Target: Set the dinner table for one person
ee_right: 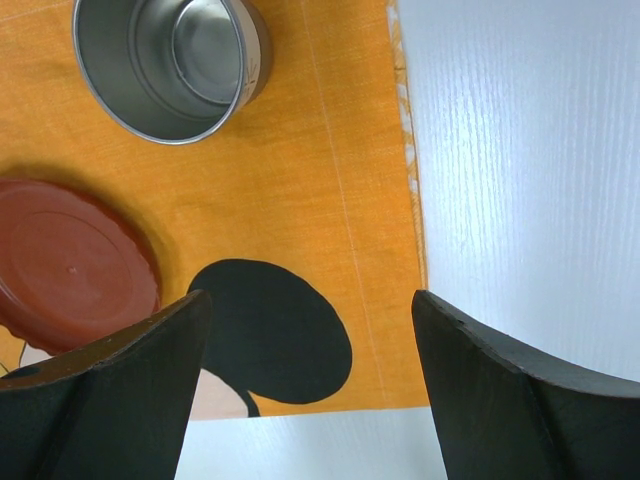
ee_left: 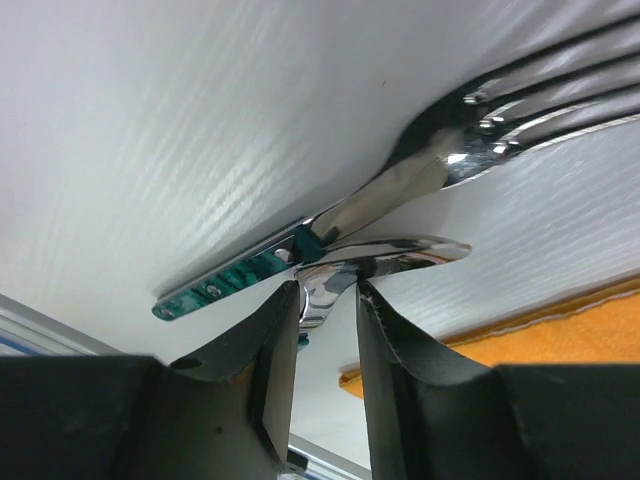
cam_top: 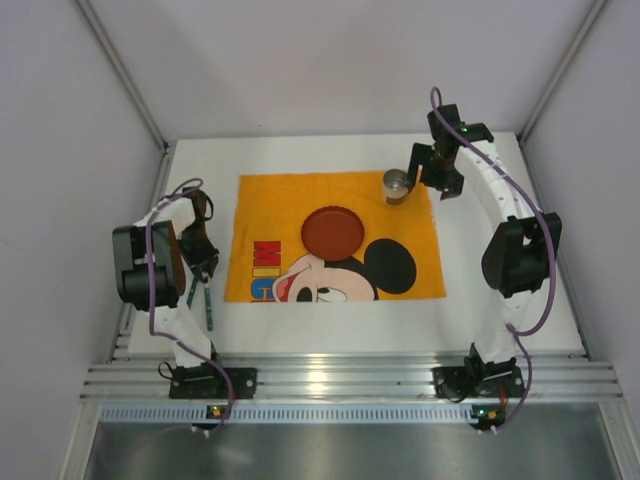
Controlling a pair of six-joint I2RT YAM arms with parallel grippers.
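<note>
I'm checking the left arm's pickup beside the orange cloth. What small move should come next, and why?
Probably close the left gripper fully before lifting: its jaws straddle a silver utensil lying beside the green-handled fork on the dinner table, and a gap shows at one jaw.

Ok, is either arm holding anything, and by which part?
Left fingers flank shiny metal beside the fork's neck, next to its green handle; grip cannot be confirmed. Right fingers hold nothing.
</note>
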